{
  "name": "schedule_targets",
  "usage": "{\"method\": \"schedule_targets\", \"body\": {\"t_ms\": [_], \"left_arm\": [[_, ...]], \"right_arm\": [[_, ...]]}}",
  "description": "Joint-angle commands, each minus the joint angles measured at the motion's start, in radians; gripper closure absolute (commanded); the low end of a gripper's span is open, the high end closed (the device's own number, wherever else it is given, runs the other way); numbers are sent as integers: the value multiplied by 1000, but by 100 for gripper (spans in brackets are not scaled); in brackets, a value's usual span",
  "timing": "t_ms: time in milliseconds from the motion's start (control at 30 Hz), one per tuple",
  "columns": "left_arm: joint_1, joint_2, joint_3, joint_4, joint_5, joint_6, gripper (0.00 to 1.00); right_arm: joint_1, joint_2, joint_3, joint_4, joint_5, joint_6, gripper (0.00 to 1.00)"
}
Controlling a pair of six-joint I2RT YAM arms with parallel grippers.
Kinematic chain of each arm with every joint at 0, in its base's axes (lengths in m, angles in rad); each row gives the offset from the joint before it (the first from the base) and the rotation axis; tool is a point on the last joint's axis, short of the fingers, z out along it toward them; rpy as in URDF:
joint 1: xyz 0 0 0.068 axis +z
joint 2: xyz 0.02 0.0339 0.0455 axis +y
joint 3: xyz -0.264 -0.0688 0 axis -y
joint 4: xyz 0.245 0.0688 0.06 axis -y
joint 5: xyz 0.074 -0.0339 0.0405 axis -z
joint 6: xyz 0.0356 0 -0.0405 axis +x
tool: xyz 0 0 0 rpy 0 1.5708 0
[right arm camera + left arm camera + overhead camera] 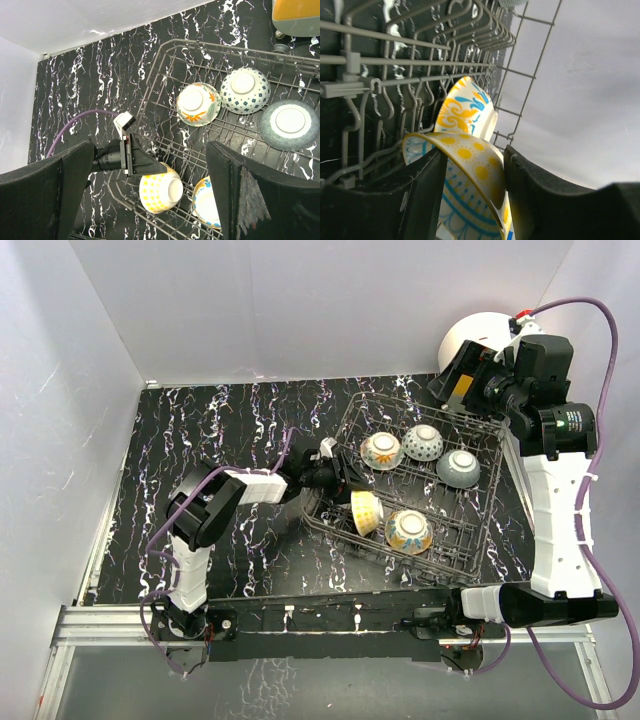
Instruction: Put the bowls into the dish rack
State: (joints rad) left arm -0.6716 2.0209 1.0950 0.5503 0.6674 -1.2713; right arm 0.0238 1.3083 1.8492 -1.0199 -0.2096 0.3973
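Observation:
The dark wire dish rack [486, 502] holds all five bowls. Three lie upside down at the back: orange floral [381, 450], blue-dotted [422, 442] and grey [458, 468]. A blue-and-yellow bowl [408, 531] leans at the front. My left gripper [352, 492] reaches into the rack and is partly open around the wall of the yellow sun-patterned bowl [470, 170], which is tipped on its side [160, 192]. One finger is inside the rim, the other on the outside. The blue-and-yellow bowl [465, 112] stands just to the right of it. My right gripper [470, 375] hangs open and empty high above the rack.
A round white-and-orange appliance [470, 335] stands behind the rack's far right corner and shows in the right wrist view [297, 12]. Black marbled table top [200, 430] lies left of the rack. White walls close the back and sides.

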Motion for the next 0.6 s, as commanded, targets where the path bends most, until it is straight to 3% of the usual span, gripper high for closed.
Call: {"method": "schedule_targets", "body": {"t_ms": [0, 567], "left_arm": [[53, -14, 44, -286, -100, 145, 54], [75, -65, 192, -607, -221, 437, 47]], "right_arm": [[-3, -6, -6, 50, -7, 2, 1], [-4, -7, -23, 60, -20, 3, 1]]}}
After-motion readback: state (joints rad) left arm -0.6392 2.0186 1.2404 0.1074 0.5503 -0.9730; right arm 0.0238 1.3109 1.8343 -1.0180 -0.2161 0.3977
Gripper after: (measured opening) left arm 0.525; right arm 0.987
